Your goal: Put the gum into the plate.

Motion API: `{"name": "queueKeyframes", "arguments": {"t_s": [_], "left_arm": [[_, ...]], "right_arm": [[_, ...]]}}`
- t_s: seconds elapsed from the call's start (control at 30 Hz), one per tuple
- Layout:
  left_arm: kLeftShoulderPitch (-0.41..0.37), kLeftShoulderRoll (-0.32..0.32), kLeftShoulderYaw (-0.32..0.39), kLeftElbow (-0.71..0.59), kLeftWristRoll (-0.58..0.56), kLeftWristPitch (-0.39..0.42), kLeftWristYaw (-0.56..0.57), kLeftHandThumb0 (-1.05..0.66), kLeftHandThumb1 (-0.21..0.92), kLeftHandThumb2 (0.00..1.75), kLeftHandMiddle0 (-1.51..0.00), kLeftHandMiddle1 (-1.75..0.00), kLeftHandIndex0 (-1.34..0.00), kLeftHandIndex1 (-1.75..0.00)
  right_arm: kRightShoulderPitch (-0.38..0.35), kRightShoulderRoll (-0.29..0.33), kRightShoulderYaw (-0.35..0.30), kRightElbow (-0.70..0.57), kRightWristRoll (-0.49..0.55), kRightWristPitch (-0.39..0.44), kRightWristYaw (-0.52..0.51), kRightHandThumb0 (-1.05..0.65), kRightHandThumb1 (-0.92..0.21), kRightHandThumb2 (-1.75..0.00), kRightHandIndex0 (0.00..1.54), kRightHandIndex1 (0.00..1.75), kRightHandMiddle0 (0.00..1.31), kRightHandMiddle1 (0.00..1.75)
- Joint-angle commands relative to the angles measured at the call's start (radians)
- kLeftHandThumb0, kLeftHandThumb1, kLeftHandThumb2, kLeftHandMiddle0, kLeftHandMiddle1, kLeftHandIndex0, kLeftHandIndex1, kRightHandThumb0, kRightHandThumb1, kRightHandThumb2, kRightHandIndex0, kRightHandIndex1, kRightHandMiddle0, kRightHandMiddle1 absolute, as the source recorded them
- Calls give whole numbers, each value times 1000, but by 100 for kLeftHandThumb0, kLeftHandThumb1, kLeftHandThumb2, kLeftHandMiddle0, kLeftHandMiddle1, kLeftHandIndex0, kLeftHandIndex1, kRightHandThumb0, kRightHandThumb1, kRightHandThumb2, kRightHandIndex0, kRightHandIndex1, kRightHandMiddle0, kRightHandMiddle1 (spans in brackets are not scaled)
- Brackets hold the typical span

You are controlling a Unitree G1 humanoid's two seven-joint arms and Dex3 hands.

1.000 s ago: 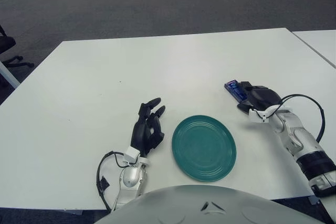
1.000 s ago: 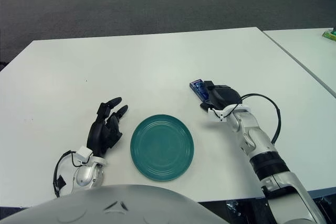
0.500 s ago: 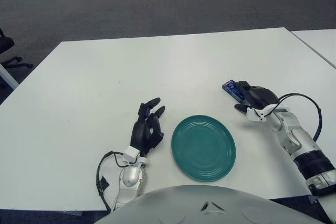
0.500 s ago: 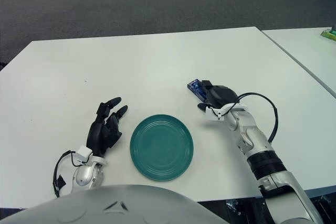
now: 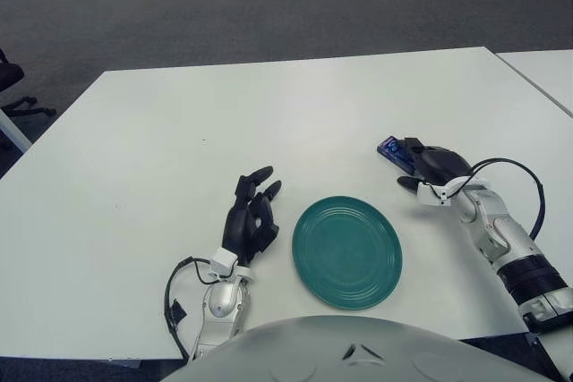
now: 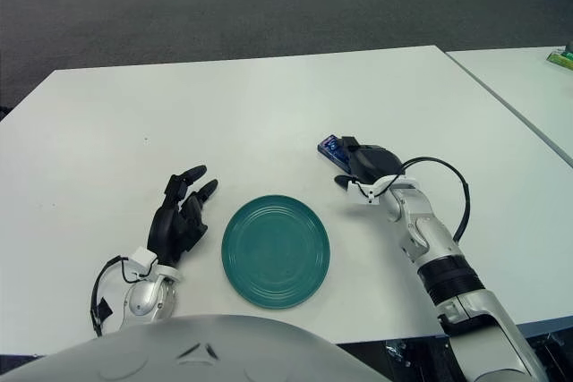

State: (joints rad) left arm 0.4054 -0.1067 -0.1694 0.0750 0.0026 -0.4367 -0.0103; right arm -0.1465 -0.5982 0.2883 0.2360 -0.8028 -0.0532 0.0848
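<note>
Gum: you'll find the blue pack (image 5: pixel 393 150) on the white table (image 5: pixel 269 123), beyond and to the right of the plate, well apart from it. Only its far end pokes out from under the right hand.

Right hand: it (image 5: pixel 428 165) sits over the near part of the gum, dark fingers spread open, the thumb standing clear of the pack. It isn't a grasp, though from your head views I can't tell whether the pack has left the tabletop. A black cable (image 5: pixel 519 176) loops up from the wrist and back to the forearm.

Plate: the green plate (image 5: pixel 347 251) lies flat near the table's front edge, between the two hands, with nothing in it (the concentric ridges on its face show plainly).

Left hand: idle, it (image 5: pixel 252 218) shows just to the left of the plate, fingers extended and loosely spread, pointing away from you and holding nothing.

Surroundings: a second white table (image 6: pixel 528 78) stands off to the right across a narrow gap, and grey carpet (image 5: pixel 224 6) runs behind both.
</note>
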Motion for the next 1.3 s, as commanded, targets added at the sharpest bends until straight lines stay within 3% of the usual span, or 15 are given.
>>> {"name": "queueKeyframes", "arguments": {"t_s": [0.0, 0.43, 0.9, 1.27], "left_arm": [[9, 11, 12, 24, -10, 20, -7, -79, 92, 86, -51, -30, -12, -92], [10, 16, 16, 17, -13, 32, -20, -79, 92, 88, -50, -31, -13, -92], [4, 23, 28, 26, -26, 33, -31, -79, 92, 88, -49, -30, -12, -91], [0, 29, 33, 22, -21, 38, -33, -79, 92, 88, -49, -30, -13, -92]], "right_arm": [[-11, 11, 15, -1, 13, 5, 25, -65, -92, -50, 38, 2, 0, 51], [-25, 15, 9, -62, 4, 53, 64, -66, -92, -53, 40, 3, 0, 52], [-59, 97, -47, -44, 21, 128, -79, -69, -92, -54, 41, 3, 0, 54], [-135, 137, -79, 30, 59, 174, -141, -65, -92, -51, 45, 4, 0, 62]]}}
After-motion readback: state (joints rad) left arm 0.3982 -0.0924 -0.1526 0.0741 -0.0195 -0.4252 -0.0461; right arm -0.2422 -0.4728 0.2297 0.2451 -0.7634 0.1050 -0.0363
